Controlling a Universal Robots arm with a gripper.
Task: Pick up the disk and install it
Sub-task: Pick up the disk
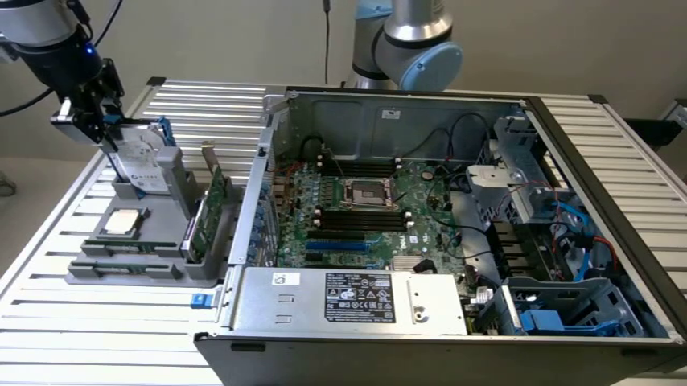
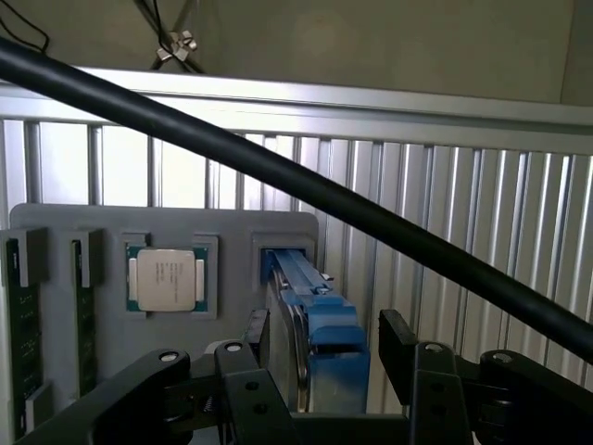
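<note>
The disk (image 1: 137, 157) is seen in the upper left of the exterior view, stood on edge in a slot of the grey holder (image 1: 129, 261). Its labelled face is turned toward the camera and its blue carrier frame lies along the edge toward the exterior view's right. Its long axis is judged to run roughly upright, rising out of the slot toward the gripper (image 1: 105, 129), which is placed directly over it.

In the wrist view the disk (image 2: 301, 278) is presented edge-on, and its thin edge runs straight away from the camera between the two fingers. The gripper (image 2: 326, 338) is spread wide and nothing is clamped. One finger stands at each broad face of the disk, and a clear gap is visible on the carrier side. On the other side the finger lies very close to the metal face, and whether it touches cannot be settled from this angle. The disk is thus already straddled, with its flat faces squared to the finger pads (image 2: 397, 338).

Beside the disk on the same holder, a processor chip (image 2: 167, 280) lies flat in its recess. A green circuit card (image 1: 215, 201) is stood on edge nearer the open computer case (image 1: 451, 217). The case is well apart from the disk, toward the exterior view's right.
</note>
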